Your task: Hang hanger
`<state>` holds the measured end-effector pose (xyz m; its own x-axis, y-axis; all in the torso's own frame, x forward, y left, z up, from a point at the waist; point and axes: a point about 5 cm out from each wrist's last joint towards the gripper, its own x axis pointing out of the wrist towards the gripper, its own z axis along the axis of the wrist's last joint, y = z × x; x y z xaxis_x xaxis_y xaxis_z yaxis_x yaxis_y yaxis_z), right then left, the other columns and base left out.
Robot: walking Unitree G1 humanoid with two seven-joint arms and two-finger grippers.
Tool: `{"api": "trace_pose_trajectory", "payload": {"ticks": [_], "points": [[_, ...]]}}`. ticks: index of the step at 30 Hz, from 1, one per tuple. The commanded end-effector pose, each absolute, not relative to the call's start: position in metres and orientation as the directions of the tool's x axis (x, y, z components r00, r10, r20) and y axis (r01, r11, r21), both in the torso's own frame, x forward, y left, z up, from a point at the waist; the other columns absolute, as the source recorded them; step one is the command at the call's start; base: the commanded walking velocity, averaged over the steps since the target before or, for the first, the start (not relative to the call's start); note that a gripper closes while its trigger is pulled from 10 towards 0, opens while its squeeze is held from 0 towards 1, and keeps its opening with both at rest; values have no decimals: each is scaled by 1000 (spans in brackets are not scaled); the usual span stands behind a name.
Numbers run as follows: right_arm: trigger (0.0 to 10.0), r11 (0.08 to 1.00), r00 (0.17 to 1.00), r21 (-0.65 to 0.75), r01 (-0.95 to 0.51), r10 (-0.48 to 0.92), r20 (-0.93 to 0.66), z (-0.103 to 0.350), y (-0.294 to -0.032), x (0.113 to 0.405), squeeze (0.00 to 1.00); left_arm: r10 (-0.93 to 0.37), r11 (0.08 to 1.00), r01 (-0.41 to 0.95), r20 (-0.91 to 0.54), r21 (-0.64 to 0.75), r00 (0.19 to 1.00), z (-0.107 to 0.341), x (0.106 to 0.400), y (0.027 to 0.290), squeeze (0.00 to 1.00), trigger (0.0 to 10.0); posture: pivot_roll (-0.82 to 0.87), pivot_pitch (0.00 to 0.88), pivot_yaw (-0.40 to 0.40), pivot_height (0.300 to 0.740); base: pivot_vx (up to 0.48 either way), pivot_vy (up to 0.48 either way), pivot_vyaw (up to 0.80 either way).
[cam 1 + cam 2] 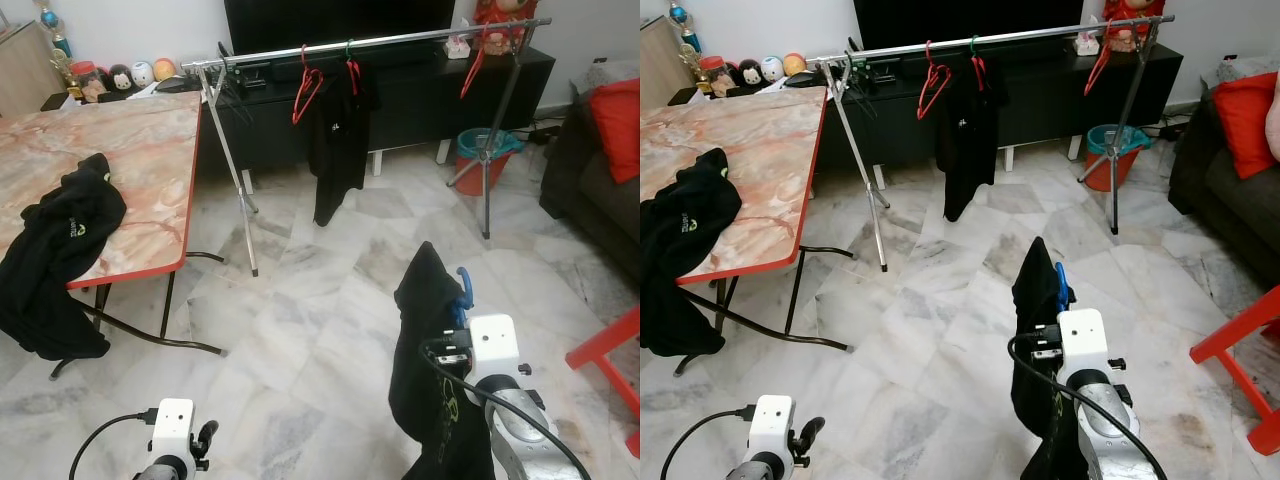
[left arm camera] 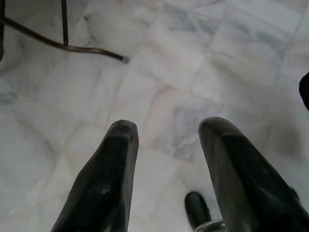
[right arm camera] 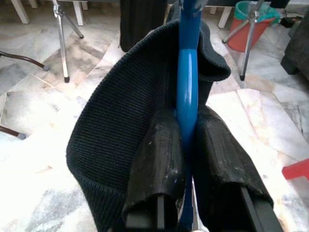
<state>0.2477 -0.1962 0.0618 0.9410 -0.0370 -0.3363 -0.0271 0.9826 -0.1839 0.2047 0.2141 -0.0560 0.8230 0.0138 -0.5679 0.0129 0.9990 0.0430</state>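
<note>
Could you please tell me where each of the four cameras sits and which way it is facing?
Left eye: head, looking down at the silver clothes rail; both grippers show.
Right eye: head, same scene, marble-topped table on the left.
Left wrist: over grey marble floor, open left gripper.
Right wrist: right gripper clamping the blue plastic hanger in a black knit garment.
Shared: right wrist and eyes see the rail.

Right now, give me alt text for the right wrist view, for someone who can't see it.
The right gripper is shut on a blue hanger that carries a black garment draped around it, held above a pale marble floor. Beyond stand the legs of a metal clothes rack and a red and teal bin.
</note>
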Motion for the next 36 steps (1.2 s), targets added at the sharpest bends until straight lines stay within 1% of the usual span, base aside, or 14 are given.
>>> {"api": "trace_pose_trajectory", "payload": {"ticks": [1, 12, 18, 25, 28, 29, 30, 31, 36], "points": [[10000, 982, 947, -185, -46, -16, -320, 66, -192, 251, 0, 22, 1000, -6, -559, 30, 829, -56, 203, 216, 0, 10000, -180, 0, 54, 740, 0, 0, 0], [10000, 992, 975, -122, -15, -12, -220, 71, -190, 258, 0, 46, 998, -62, -511, -15, 859, -52, 207, 215, 0, 10000, -175, 0, 36, 740, 0, 0, 0], [10000, 997, 977, -80, -7, -10, -214, 68, -189, 262, 0, 38, 996, -75, -484, -57, 874, -48, 212, 214, 0, 10000, -165, 0, 29, 740, 0, 0, 0], [10000, 998, 975, -66, -8, -6, -222, 63, -189, 263, 0, 16, 993, -67, -448, -97, 894, -45, 215, 212, 0, 10000, -176, 0, 40, 740, 0, 0, 0], [10000, 997, 965, -83, 9, -30, -259, 58, -193, 261, 0, -6, 993, -48, -437, -112, 900, -44, 216, 209, 0, 10000, -198, 0, 47, 740, 0, 0, 0], [10000, 994, 948, -107, 29, -62, -313, 50, -200, 258, 0, -32, 993, -21, -425, -119, 905, -43, 217, 206, 0, 10000, -200, 0, 42, 740, 0, 0, 0], [10000, 994, 948, -107, 29, -62, -313, 50, -200, 258, 0, -32, 993, -21, -425, -119, 905, -43, 217, 206, 0, 10000, -200, 0, 42, 740, 0, 0, 0], [10000, 992, 929, -115, 42, -81, -360, 42, -204, 255, 0, -55, 993, 6, -414, -120, 909, -42, 218, 204, 0, 10000, -200, 0, 36, 740, 0, 0, 0], [10000, 992, 902, -120, 26, -75, -424, 31, -204, 252, 0, -73, 990, 18, -394, -141, 916, -41, 217, 201, 0, 10000, -195, 0, 20, 740, 0, 0, 0]]}}
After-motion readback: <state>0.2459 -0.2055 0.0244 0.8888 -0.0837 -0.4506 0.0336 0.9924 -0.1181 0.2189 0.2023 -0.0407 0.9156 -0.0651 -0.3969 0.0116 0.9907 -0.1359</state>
